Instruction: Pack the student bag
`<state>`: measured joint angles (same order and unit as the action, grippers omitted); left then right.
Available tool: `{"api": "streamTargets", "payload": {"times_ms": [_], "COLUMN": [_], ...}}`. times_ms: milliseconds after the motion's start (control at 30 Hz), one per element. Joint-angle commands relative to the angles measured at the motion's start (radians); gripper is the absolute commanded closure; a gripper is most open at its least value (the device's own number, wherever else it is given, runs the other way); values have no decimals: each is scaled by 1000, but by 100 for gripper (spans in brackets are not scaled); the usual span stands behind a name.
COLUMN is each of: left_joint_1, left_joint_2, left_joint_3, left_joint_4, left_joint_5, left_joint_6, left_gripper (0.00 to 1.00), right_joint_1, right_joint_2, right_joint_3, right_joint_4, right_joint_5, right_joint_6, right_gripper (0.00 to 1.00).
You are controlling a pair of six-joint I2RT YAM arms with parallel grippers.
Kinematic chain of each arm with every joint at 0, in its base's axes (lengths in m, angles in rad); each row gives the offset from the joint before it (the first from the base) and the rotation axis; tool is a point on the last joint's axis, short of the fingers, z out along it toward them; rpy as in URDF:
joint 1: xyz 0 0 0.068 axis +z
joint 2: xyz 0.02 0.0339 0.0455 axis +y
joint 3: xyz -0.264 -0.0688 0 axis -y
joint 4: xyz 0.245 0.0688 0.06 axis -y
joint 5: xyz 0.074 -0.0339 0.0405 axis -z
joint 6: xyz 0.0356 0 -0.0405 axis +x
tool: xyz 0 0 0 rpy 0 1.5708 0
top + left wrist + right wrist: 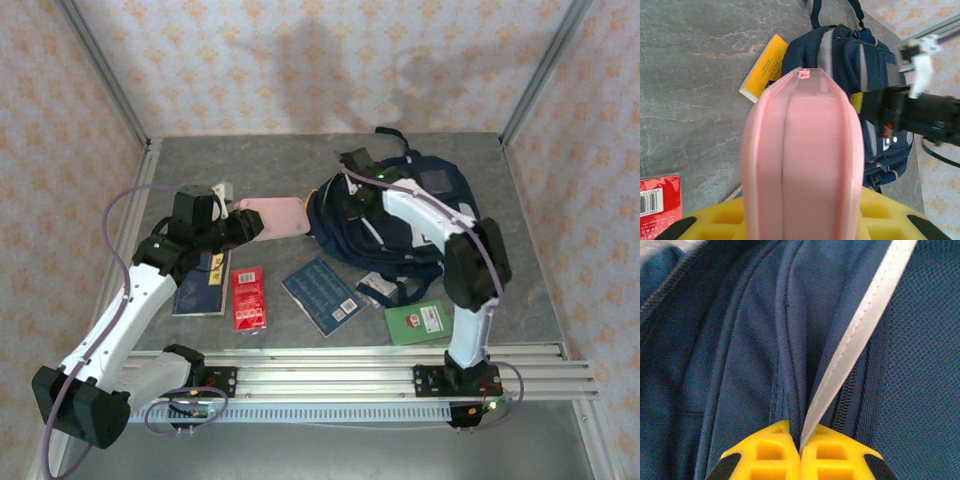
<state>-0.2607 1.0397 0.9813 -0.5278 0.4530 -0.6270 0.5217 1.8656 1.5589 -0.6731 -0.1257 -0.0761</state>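
Where the right pincer (800, 452) bites: pressed together on a fold of the backpack (735, 365), which lies directly under and ahead of it.
Left pincer (802, 225): pinching a pink case (802, 150), backpack beyond the case's tip.

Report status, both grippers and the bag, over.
Left gripper shut on pink case. Right gripper shut on student bag at its light stripe. Yellow book against bag, ahead of case.

The student bag (730, 350) was matt navy woven cloth with a smooth pale stripe (860, 330). The pink case (802, 165) looked smooth, faintly glossy plastic; the desk (700, 75) was matt grey, stone-veined.
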Motion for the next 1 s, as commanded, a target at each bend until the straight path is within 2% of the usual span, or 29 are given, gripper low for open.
{"api": "streamTargets", "payload": {"times_ms": [0,167,367,500,767,967], "left_joint_1": [8,7,7,-4,-116,-204], "left_joint_2": [20,23,9,24,146,271], "left_joint_3": [51,73,87,49,16,46], "left_joint_4": [24,39,69,160,352,457], "left_joint_5": [-13,35,81,117,109,97], "left_joint_6": [2,-7,-27,-97,-203,-228], "left_gripper": [67,67,66,66,67,67], "right_joint_1": [-48,-80,-144,-215,-359,-374], "right_joint_2": [-170,-334,-390,-446,-513,-533], "right_joint_3": [-54,-182,-149,-152,-203,-233], "right_joint_4": [49,101,13,22,95,131], "right_joint_5": [-201,-291,-438,-603,-908,-1004], "right_joint_6": [-174,-304,-336,-381,-381,-361], "right_gripper": [100,100,100,100,100,100]}}
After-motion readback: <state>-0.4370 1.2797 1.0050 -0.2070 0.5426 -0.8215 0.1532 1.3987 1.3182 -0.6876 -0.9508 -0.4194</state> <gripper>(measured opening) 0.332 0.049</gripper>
